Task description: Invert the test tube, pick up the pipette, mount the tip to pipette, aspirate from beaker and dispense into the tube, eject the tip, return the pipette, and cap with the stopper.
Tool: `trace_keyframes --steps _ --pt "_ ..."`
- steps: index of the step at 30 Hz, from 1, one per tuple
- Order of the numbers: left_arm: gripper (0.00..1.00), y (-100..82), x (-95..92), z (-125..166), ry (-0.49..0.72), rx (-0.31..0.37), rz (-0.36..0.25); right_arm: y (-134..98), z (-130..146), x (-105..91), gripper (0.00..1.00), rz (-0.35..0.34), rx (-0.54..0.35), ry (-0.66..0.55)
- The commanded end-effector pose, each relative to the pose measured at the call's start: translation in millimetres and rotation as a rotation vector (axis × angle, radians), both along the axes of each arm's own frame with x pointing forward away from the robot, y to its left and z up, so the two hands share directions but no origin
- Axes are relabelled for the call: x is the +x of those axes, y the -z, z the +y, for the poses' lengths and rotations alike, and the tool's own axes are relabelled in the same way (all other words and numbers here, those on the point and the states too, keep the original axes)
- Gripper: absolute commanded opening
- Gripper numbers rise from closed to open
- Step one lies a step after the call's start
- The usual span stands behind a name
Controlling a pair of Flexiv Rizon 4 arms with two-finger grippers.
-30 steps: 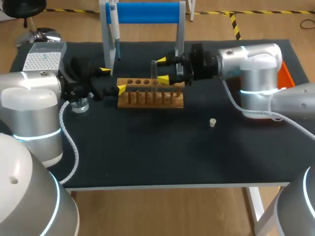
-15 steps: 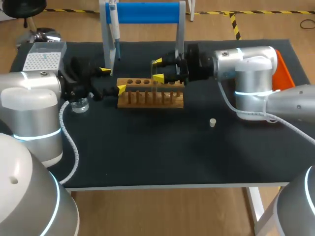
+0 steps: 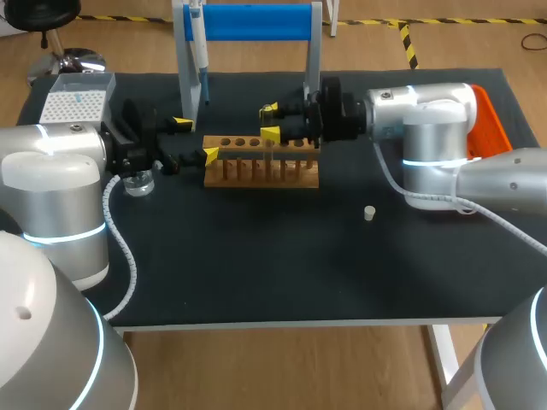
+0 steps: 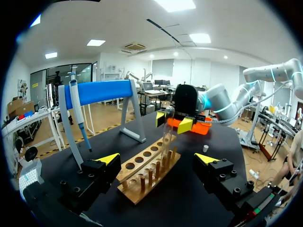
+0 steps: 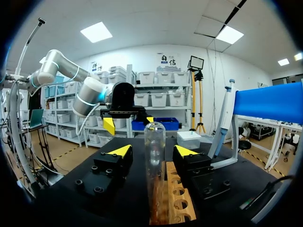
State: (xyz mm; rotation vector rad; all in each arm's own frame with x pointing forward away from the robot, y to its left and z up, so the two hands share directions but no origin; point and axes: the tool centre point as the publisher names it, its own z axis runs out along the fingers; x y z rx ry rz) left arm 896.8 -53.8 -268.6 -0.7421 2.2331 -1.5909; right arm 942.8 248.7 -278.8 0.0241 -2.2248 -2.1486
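My right hand is about half open around the glass test tube. It looks light, slippery and easy to break, so I would squeeze its middle gently.

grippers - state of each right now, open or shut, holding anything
Left gripper: open, holding nothing.
Right gripper: open, with the test tube between its fingers, not clamped.

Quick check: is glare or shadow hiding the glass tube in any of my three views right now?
Head view: the test tube is faint against the wooden rack, with no glare. Right wrist view: it stands out well between the right gripper fingers, with bright highlights on its rounded top. Left wrist view: see-through but traceable above the rack, no shadow over it.
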Motion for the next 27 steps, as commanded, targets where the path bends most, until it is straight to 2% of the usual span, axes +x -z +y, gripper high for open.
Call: trace_keyframes --steps 1,9,11,13,16,27 --pt "1.00 0.9 -0.6 -1.0 -0.004 0.000 -0.002 1.9 1.8 2.3 0.47 0.001 0.004 -0.001" --pt "1.00 0.9 -0.6 -1.0 -0.004 0.000 -0.002 2.5 1.5 4.2 0.37 0.002 0.004 0.003" --pt "1.00 0.9 -0.6 -1.0 -0.004 0.000 -0.002 2.6 1.5 4.4 0.29 0.001 0.005 0.003" --pt "1.00 0.9 -0.6 -1.0 -0.004 0.000 -0.002 2.7 1.5 4.7 0.15 0.001 0.005 0.004" --pt "1.00 0.9 -0.6 -1.0 -0.004 0.000 -0.002 2.8 1.6 5.1 0.00 0.001 0.006 0.006" --pt "1.00 0.9 -0.6 -1.0 -0.004 0.000 -0.002 -2.4 0.9 5.3 0.00 -0.010 0.006 0.008"
